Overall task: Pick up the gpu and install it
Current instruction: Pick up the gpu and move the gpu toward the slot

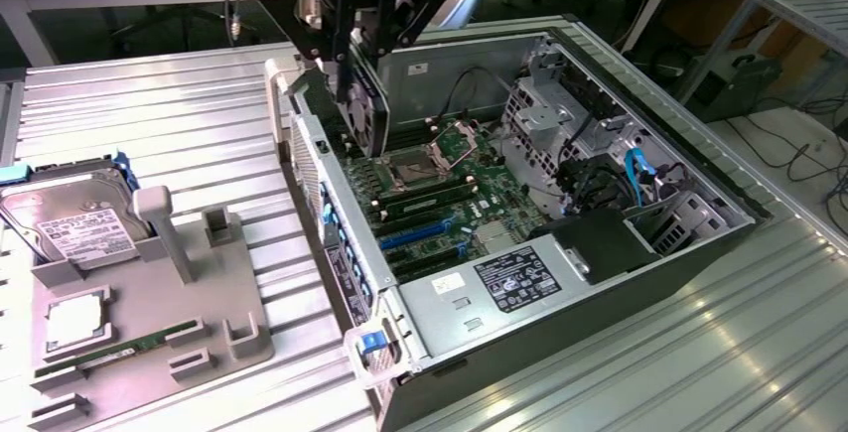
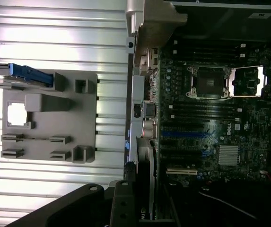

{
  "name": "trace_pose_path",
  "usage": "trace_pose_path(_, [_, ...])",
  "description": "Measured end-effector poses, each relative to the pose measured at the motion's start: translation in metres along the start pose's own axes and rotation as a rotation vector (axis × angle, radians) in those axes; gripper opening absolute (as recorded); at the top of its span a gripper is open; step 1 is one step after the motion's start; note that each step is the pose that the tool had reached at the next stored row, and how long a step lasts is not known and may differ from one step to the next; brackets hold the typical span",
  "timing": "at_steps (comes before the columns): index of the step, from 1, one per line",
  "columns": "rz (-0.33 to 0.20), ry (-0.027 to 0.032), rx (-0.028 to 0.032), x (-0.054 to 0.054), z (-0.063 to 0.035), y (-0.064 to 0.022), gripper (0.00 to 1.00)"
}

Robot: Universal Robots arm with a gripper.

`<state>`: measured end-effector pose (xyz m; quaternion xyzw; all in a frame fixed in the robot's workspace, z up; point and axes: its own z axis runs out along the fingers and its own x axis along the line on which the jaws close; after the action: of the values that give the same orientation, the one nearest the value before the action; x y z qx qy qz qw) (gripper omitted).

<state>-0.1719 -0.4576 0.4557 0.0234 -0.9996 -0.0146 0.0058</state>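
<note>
Closest to the exterior camera, an open computer case (image 1: 557, 353) is laid on its side on a ribbed metal table (image 1: 159, 124), with the motherboard (image 1: 491, 194) exposed and a labelled power supply (image 1: 519, 283) at the near end. At the exterior view's left, a grey parts fixture (image 1: 199, 343) is seen with a hard drive (image 1: 67, 223), 1 RAM stick (image 1: 119, 345) and 1 square CPU chip (image 1: 75, 318) seated in it.

The gpu (image 1: 363, 104) is held in the air over the case's rear edge, just inside the rear wall, nearer the CPU socket (image 1: 458, 144) than the blue expansion slots (image 1: 424, 238). It is clamped in the gripper (image 1: 357, 55), whose fingers are closed on its upper part. The card is carried on edge, its flat faces upright and roughly parallel to the rear wall, with the black fan face turned toward the exterior view's left, to the rear wall side. Its long axis appears close to level, though the top is covered by the gripper.
</note>
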Motion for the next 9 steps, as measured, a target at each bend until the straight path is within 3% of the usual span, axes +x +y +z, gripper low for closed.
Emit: trace_pose_path(9, [-0.001,0.0000,0.0001,-0.0100,-0.0001,-0.0005,0.27])
